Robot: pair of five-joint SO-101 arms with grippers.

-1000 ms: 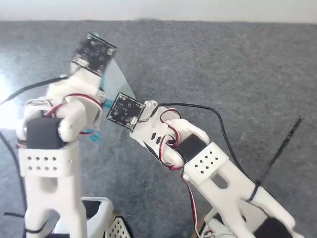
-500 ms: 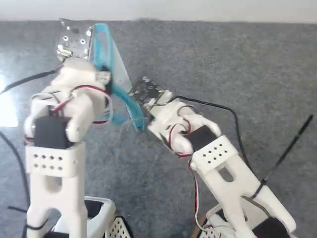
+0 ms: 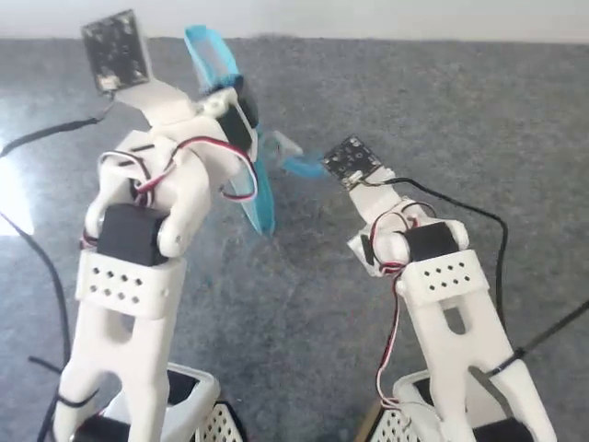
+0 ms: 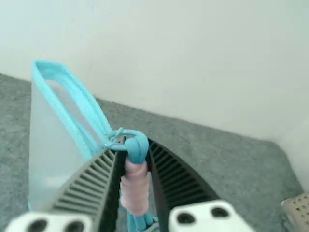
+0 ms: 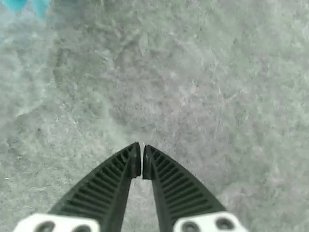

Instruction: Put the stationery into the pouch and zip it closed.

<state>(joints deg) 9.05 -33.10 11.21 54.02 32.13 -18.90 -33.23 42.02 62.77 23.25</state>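
The pouch [image 4: 50,130] is clear plastic with a light blue zip edge and hangs lifted off the mat. My left gripper [image 4: 130,147] is shut on its blue edge near the zip pull, with a pink piece [image 4: 135,188] caught between the jaws. In the high view the pouch [image 3: 241,175] hangs beside the left gripper [image 3: 232,103] at the back left. My right gripper [image 5: 141,159] is shut with nothing in it, over bare mat. From above, the right gripper [image 3: 293,157] sits just right of the pouch, apart from it.
A grey mat [image 3: 442,110] covers the table up to a pale wall [image 4: 193,58] at the back. A blue corner of the pouch [image 5: 21,5] shows far off in the right wrist view. A black cable [image 3: 488,230] trails along the right arm.
The left arm has raised and turned the pouch, which now hangs more upright. The right arm has drawn back to the right, away from the pouch.
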